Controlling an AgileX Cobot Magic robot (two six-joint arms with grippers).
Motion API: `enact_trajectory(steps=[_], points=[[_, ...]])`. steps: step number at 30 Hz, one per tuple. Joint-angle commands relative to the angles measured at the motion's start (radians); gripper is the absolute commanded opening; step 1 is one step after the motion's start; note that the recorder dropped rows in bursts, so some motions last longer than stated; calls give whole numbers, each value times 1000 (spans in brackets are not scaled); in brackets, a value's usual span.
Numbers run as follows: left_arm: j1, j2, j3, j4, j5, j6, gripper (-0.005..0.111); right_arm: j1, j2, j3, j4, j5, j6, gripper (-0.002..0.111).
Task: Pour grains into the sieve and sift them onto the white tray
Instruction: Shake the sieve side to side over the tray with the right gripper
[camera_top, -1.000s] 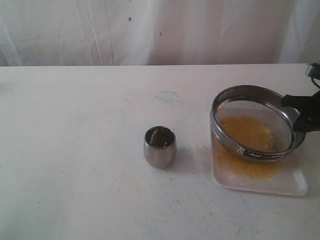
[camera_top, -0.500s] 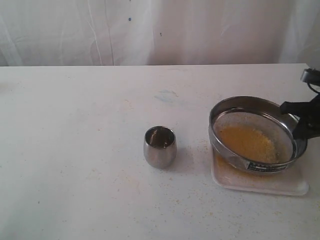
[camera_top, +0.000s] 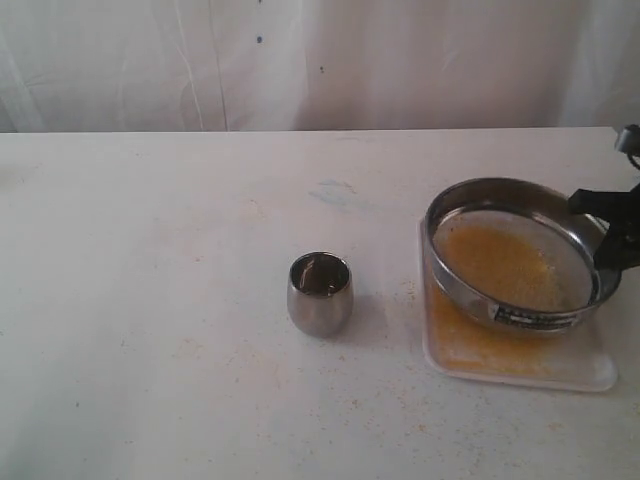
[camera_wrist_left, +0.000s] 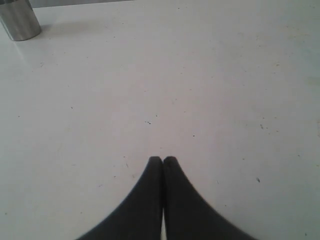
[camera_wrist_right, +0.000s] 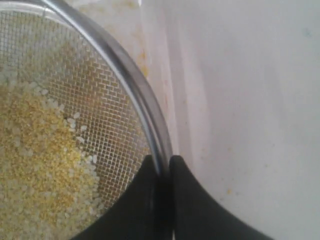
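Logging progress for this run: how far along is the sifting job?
Done: grains lie in the sieve, steel cup set upright aside. In hand: right gripper, jaws shut on the sieve's rim, holds it over the white tray, already dusted yellow. Left: sifting the pile on the mesh.

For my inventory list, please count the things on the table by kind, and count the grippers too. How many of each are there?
sieve: 1
steel cup: 1
white tray: 1
grippers: 2 (left gripper, right gripper)
Total: 5
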Motion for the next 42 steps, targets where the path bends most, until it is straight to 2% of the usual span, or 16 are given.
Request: enact_trajectory(steps=[1,4,8,10,11,14,17,18,19,20,23,24,27,33,37,42], points=[[-6,-6,4,5,2,-5,0,-1,-13,5,23,-128,8,0],[-6,-6,4,5,2,-5,0,-1,-16,9,29,24,17,0],[-6,-6,4,5,2,-5,0,-2,-16,-13,29,-144,38,0],[-6,-6,4,5,2,-5,0,-2,-20,-16,37,42,26,0],[-6,-6,4,5,2,-5,0,-2,-20,-16,37,66,-2,0],[-6,-6,4,5,2,-5,0,-2,-20,-20,26,-76,3,0],[-6,-6,4,5,2,-5,0,-2,-21,-11,32,130,-24,0],[-6,-6,4,5,2,-5,0,-2,-21,-8,36,75,-47,0],[-6,-6,4,5,2,-5,0,-2,-21,-8,30,-78,-40,0],[-6,-6,4,5,2,-5,0,-4,-21,-8,30,-114,-28,0],[-6,-6,4,5,2,-5,0,-4,-29,3,29,106,7,0],[-6,-6,4,5,2,-5,0,-1,-29,9,29,103,-8,0],[-6,-6,4,5,2,-5,0,-1,-29,12,30,-99,5,0],[-6,-6,4,5,2,-5,0,-1,-29,7,28,30,16,0],[-6,-6,4,5,2,-5,0,-1,-29,3,28,-123,5,0],[-6,-6,4,5,2,-5,0,4,-46,18,33,100,16,0]])
